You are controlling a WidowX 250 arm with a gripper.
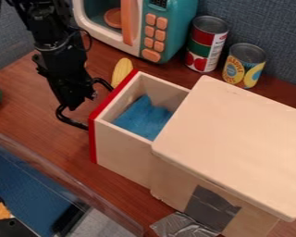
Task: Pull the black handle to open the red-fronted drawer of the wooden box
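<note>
The desk (27, 109) carries everything here, and the biggest thing on it is a pale wooden box (237, 134) with an overhanging top and a dark patch (212, 208) on its side. Behind it stands a toy microwave (178, 28), teal and cream with orange buttons. A clear tray (52, 173) with something blue in it fills the near left corner.

The black arm (56, 65) hangs down at the upper left. Below it, the drawer (120, 148) juts well out of the box, its red front (94, 143) turned to the pincer (98, 107). The pincer is closed on the drawer's black handle; its two bent arms are fixed to that red front, one near each end.

Past the drawer are a red tin (206, 46) and a yellow tin (243, 67), side by side. Inside the drawer lies a crumpled blue cloth (144, 118). Yellow corn (122, 71) sits just behind the red front's far end.

From here, I'd worry about lopsided pressure: with one side of the handle pushed harder, the drawer could skew and jam. A hard shove might slide the whole box, and a raised fold of cloth could snag under the top.
</note>
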